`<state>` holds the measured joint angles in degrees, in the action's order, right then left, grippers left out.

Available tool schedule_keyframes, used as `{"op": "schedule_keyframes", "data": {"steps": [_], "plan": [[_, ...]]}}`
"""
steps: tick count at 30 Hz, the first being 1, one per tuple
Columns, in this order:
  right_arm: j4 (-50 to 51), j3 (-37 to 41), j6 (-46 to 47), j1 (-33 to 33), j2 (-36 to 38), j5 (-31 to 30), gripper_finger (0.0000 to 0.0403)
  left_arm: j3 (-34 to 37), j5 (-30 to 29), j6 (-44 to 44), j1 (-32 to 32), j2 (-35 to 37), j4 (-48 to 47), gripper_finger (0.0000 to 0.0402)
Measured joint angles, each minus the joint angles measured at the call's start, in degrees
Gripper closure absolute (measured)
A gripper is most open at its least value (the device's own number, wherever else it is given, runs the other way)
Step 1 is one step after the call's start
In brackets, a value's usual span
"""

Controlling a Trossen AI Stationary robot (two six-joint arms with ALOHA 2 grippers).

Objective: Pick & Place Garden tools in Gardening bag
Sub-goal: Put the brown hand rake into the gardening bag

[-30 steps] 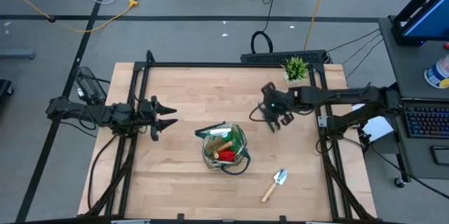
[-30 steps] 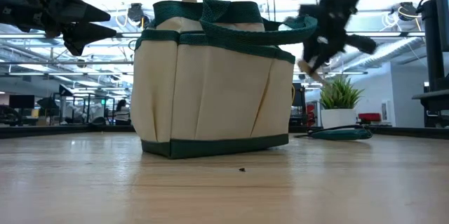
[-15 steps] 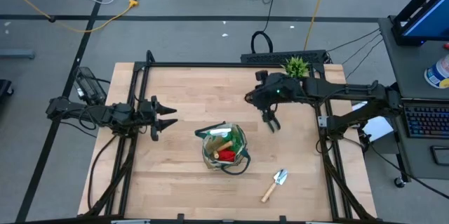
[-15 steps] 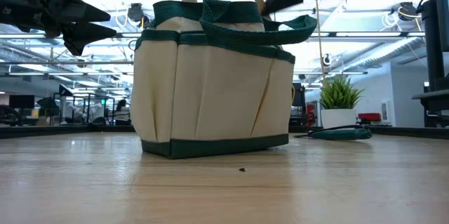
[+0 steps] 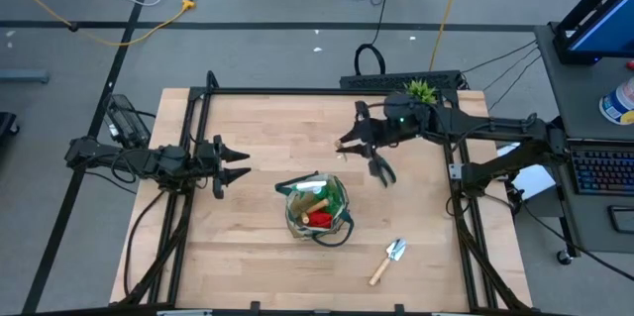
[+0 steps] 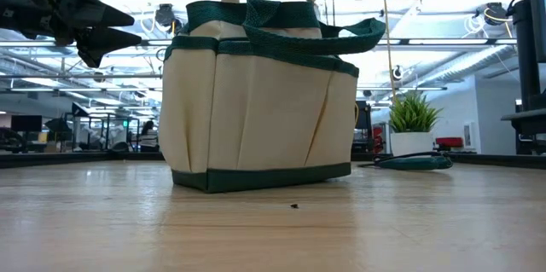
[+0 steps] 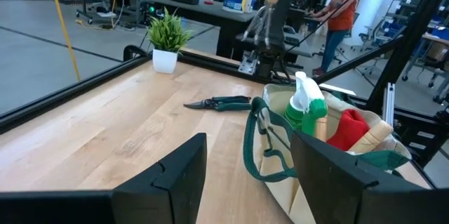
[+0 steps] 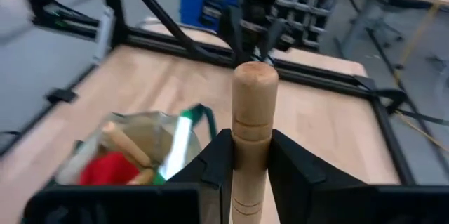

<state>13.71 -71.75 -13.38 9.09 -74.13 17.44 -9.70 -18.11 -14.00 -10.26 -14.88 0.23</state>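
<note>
The beige gardening bag (image 5: 315,207) with green trim stands on its base mid-table; it also shows in the low view (image 6: 256,101). Inside it are a red glove (image 7: 347,127), a green-white item (image 7: 306,104) and a wooden handle (image 5: 309,201). My right gripper (image 5: 355,145) is off the bag's far right, above the table, shut on a wooden-handled tool (image 8: 252,112); its metal tines show below the handle. Dark pruning shears (image 5: 382,169) and a trowel (image 5: 388,259) lie flat on the table. My left gripper (image 5: 238,162) waits open at the left. My right gripper pinches the tool's wooden handle (image 8: 250,150) between its two fingers (image 8: 217,164). The handle stands upright across the fingers, and its rounded free end (image 8: 254,83) sticks up above them. The fingers point toward the table's left. The tool is lifted clear of the table.
A small potted plant (image 5: 417,95) stands at the far right corner. A black frame (image 5: 297,91) runs along the table's edges. Bare wood lies between my left gripper and the bag. A person (image 7: 340,13) shows in the room beyond.
My right gripper has risen and gone toward the table's left and far edge with the wooden-handled tool. It has turned so that the handle's end points up. The shears have stayed on the table.
</note>
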Motion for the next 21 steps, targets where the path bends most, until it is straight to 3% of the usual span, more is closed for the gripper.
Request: {"op": "schedule_keyframes", "data": {"steps": [12,16,21], "plan": [[-17.17,0.0,14.72,6.38,0.0,32.44,0.0343,0.01,0.0,0.15,0.02,0.0,-0.02,0.019],[-25.4,0.0,20.06,6.7,0.0,39.19,0.0343,-0.02,0.0,0.15,-0.01,0.01,-0.02,0.019],[-34.52,0.0,25.34,6.19,0.0,41.64,0.0343,0.0,-0.01,0.14,0.01,-0.02,-0.04,0.019]]}}
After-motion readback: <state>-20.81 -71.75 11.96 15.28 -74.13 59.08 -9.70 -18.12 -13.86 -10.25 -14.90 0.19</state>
